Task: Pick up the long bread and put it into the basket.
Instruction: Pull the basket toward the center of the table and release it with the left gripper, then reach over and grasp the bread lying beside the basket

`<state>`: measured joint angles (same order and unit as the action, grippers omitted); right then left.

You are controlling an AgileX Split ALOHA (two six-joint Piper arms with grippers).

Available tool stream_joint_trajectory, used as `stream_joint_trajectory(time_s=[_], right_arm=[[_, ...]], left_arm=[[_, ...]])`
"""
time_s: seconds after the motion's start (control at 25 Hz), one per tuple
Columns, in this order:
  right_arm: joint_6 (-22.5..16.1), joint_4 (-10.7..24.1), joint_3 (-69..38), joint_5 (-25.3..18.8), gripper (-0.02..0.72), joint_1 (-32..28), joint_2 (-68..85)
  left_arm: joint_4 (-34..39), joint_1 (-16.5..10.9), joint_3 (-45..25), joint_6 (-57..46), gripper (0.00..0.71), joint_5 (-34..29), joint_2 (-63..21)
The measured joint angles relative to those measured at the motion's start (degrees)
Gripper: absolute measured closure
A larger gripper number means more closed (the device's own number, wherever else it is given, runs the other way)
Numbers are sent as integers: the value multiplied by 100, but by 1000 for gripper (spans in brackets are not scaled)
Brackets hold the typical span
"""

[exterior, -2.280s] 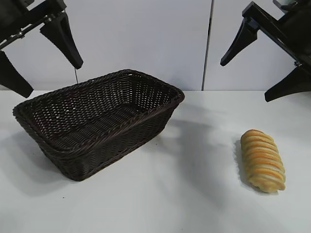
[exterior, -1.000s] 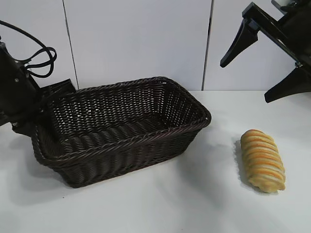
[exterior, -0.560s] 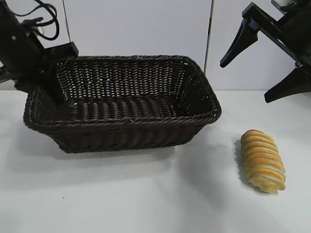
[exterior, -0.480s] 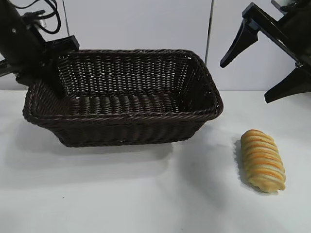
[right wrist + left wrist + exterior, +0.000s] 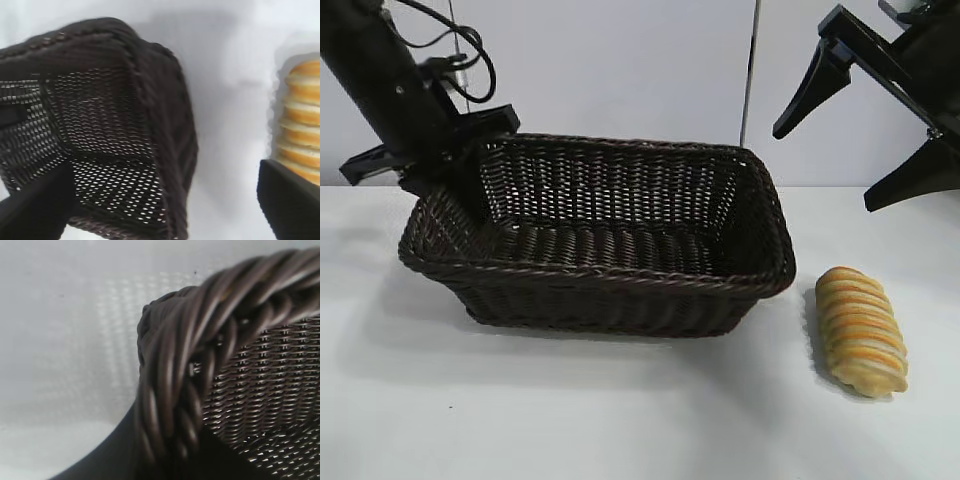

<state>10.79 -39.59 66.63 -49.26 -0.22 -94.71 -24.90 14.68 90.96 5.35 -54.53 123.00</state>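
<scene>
The left pincer (image 5: 470, 190) is clamped on the rim of the dark brown woven wicker basket (image 5: 620, 285), dragging it toward the ridged golden long bread (image 5: 861, 330). The basket has swung nearer since earlier. Above the loaf, the right pincer (image 5: 865, 150) hangs wide open, empty; it is keeping still.

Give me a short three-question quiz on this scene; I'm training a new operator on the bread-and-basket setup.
1. True or false: the long bread already lies inside the basket.
2. Which gripper is at the basket's rim? A) left gripper B) right gripper
3. Fill in: the bread rests on the ____, beside the basket's end nearer the right arm.

Key
1. False; it lies on the table, outside the basket.
2. A; the left gripper is clamped on the rim at the far corner, while the right gripper hangs open above the bread.
3. table
</scene>
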Motion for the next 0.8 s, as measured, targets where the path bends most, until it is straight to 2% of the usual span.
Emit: stream_joint_trajectory(time_s=[0.08, 0.16, 0.28, 0.36, 0.4, 0.56, 0.8], right_arm=[[0, 0, 0, 25, 21, 0, 0], [0, 0, 0, 57, 21, 0, 0], [0, 0, 0, 69, 21, 0, 0], [0, 0, 0, 69, 21, 0, 0], [0, 0, 0, 82, 21, 0, 0], [0, -5, 0, 82, 21, 0, 0], [0, -5, 0, 82, 21, 0, 0]], left_arm=[[-25, 0, 5, 0, 585, 61, 0], [-87, 0, 21, 0, 488, 73, 0], [-162, 0, 49, -32, 209, 77, 0], [-155, 0, 49, -137, 95, 77, -50], [-112, 0, 49, -194, 65, 77, -85], [339, 0, 49, -436, 24, 7, -520], [1451, -86, 171, -863, 17, -290, -1470]])
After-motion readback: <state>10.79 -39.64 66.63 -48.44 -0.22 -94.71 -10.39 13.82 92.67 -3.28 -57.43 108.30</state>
